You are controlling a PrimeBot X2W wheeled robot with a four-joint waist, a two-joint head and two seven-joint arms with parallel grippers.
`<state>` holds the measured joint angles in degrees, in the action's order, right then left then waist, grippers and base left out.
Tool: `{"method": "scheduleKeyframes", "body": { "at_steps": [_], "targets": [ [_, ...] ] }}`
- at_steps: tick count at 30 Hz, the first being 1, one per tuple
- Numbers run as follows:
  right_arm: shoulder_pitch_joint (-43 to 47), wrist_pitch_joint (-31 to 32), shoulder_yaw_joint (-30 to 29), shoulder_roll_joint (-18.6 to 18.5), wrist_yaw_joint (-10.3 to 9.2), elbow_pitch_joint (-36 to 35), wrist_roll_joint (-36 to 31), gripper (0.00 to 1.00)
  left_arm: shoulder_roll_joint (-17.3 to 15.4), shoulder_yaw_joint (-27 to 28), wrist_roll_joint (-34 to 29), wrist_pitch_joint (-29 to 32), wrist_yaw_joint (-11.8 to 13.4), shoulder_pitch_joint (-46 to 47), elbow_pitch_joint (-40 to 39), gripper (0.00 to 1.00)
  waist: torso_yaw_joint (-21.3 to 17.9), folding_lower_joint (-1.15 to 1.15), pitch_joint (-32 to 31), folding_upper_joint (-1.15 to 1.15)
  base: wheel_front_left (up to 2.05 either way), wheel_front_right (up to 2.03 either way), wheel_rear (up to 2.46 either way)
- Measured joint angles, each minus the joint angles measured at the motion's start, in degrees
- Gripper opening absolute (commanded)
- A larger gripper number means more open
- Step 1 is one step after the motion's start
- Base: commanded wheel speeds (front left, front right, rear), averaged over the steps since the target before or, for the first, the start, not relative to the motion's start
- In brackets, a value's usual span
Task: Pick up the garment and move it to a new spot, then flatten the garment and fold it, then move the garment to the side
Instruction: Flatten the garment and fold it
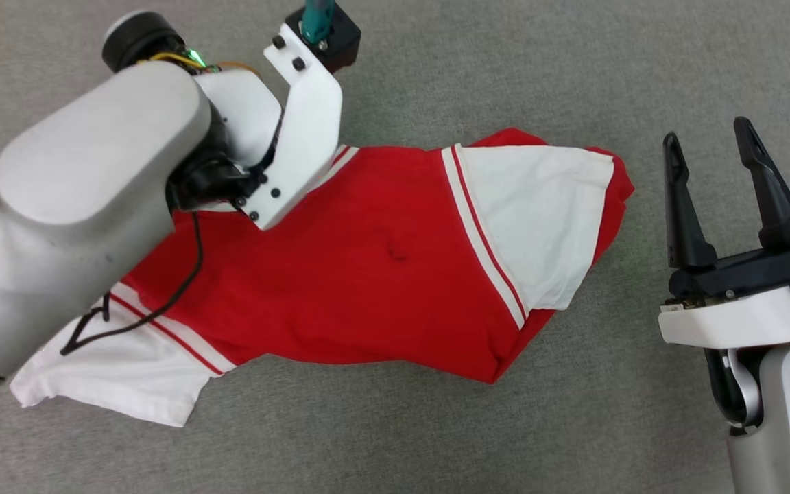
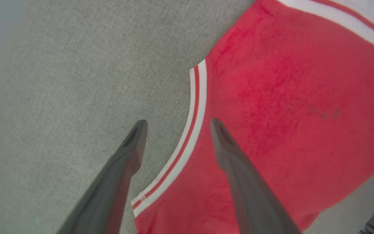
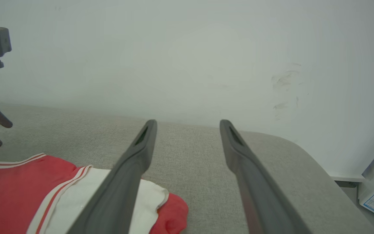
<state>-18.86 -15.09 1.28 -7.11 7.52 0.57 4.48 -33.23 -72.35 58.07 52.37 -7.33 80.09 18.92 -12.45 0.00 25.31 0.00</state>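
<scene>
Pointing down with its two dark fingers spread apart, the left gripper (image 2: pixel 177 130) has the curved white-and-red striped trim (image 2: pixel 196 104) of the red jersey shirt with white short sleeves (image 1: pixel 367 274) between its tips. The shirt lies spread on the grey fabric surface (image 1: pixel 436 432), just left of the right gripper (image 1: pixel 707 137), whose fingers also stand apart, holding nothing.

Garment (image 1: pixel 367 274): body plain red; 2 short sleeves (image 1: pixel 532 226) white. Trim (image 2: pixel 194 130) along the edges and sleeve seams: white band carrying 1 thin red stripe. Small dark smudge (image 1: pixel 395 252) mid-body. Surface (image 1: pixel 573 425): light grey, fine woven texture. Left gripper (image 2: pixel 178 121) and right gripper (image 1: pixel 706 130): fingers dark grey to black. Wall (image 3: pixel 187 48): off-white, with faint grey scuff marks.
</scene>
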Motion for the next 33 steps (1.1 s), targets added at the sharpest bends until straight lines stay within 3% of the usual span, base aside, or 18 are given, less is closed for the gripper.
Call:
{"method": "scheduleKeyframes", "body": {
  "at_steps": [9, 10, 11, 17, 23, 27, 33],
  "targets": [
    [-2.3, 0.0, 1.3, 1.2, 0.00, 0.2, -0.6, 1.00, 1.1, 0.1, -2.5, 3.3, 0.0, -4.7, -1.7, 1.00, -2.3, 0.00, 4.8, 0.00, 0.00, 0.00, 0.00],
    [-2.3, 0.0, 1.2, 1.4, 0.00, 0.2, -0.6, 1.00, 1.1, 0.1, -3.3, 3.3, 0.0, -4.7, -2.0, 0.67, -2.2, 0.00, 4.8, 0.00, 0.00, 0.00, 0.00],
    [-2.3, 0.0, 1.2, 1.5, 0.00, 0.3, -0.8, 1.00, 1.1, 0.0, -4.4, 3.0, 0.0, -4.8, -2.4, 0.00, -2.1, 0.00, 4.8, 0.00, 0.00, 0.00, 0.00],
    [-2.1, 0.0, 0.5, 1.6, 0.00, 0.5, -1.0, 1.00, 0.7, -1.2, -3.4, -5.9, -0.1, -3.6, -2.4, 0.00, -1.0, 0.00, 3.3, 0.00, 0.00, 0.00, 0.00],
    [-1.2, 0.0, -0.2, 1.7, 0.00, -0.2, -1.0, 1.00, 0.5, 0.9, -3.0, -17.4, -0.1, 3.5, -0.9, 0.00, -0.5, 0.00, 2.2, 0.00, 0.00, 0.00, 0.00],
    [-1.1, 0.0, -0.1, 1.8, 0.00, -0.5, -0.9, 1.00, -0.1, 3.4, -4.7, -23.9, 0.0, 5.5, 5.3, 0.00, -1.3, 0.00, 2.7, 0.00, 0.00, 0.00, 0.00],
    [-1.2, 0.0, 0.1, 2.3, 0.00, -0.5, -0.5, 1.00, -0.2, 2.4, -6.5, -27.9, 0.5, 2.8, 16.7, 0.00, -3.3, 0.00, 4.2, 0.00, 0.00, 0.00, 0.00]
  ]
}}
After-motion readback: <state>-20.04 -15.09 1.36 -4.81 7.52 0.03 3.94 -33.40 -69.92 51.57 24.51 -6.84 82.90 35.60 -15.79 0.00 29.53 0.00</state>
